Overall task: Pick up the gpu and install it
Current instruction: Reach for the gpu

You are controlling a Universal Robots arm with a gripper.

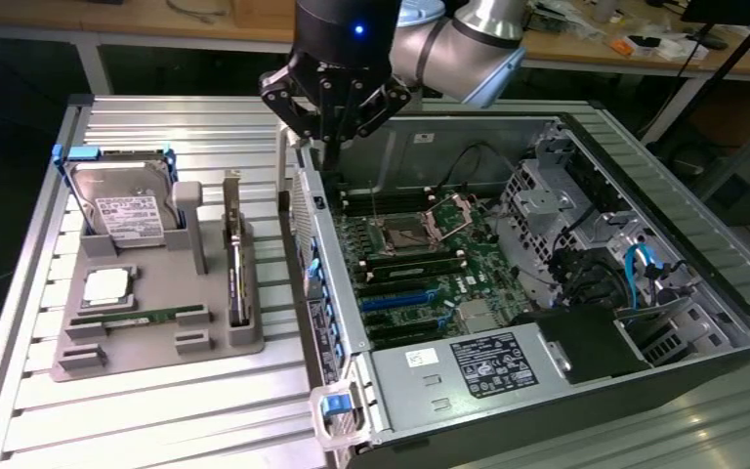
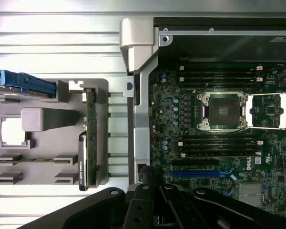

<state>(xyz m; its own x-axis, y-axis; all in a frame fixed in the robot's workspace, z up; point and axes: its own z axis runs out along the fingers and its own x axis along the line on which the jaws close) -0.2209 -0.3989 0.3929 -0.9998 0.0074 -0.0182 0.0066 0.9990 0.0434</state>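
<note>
The black gripper [image 1: 332, 147], fingers closed on nothing, hangs over the far rim of the open metal computer case [image 1: 414, 405]. The gpu [image 1: 234, 264], a thin black card, stands on edge in the gray moulded holder [image 1: 153, 342], at the exterior view's left of the case.

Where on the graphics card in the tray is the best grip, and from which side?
Probably the upper long edge of the graphics card, near its middle, coming straight down. It stands on edge in a narrow slot of the grey holder, so only its top edge and upper flat faces are free to pinch.
</note>
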